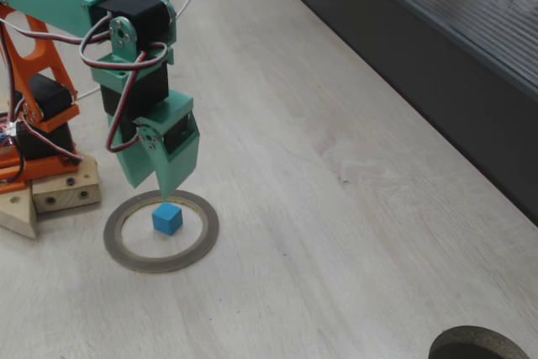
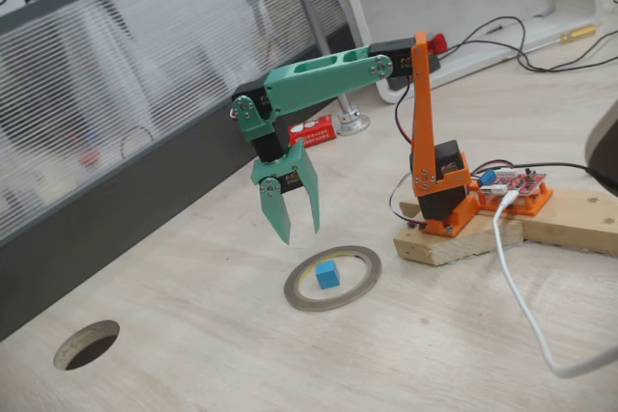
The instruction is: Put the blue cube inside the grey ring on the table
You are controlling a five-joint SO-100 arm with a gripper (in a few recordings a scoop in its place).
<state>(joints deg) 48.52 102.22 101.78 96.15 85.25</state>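
The desk (image 1: 353, 208) looks like pale wood with a matt, whitewashed grain. The cube (image 1: 166, 219) is matt blue, likely plastic. The ring (image 1: 126, 256) is thin, flat and dull grey. The gripper (image 2: 295, 233) is smooth green plastic. The arm's base block (image 2: 570, 219) is bare raw wood.

Blue cube (image 2: 327, 274) inside the grey ring (image 2: 333, 279)
We see the gripper (image 2: 297, 233) raised above the table (image 2: 193, 354), its jaws apart
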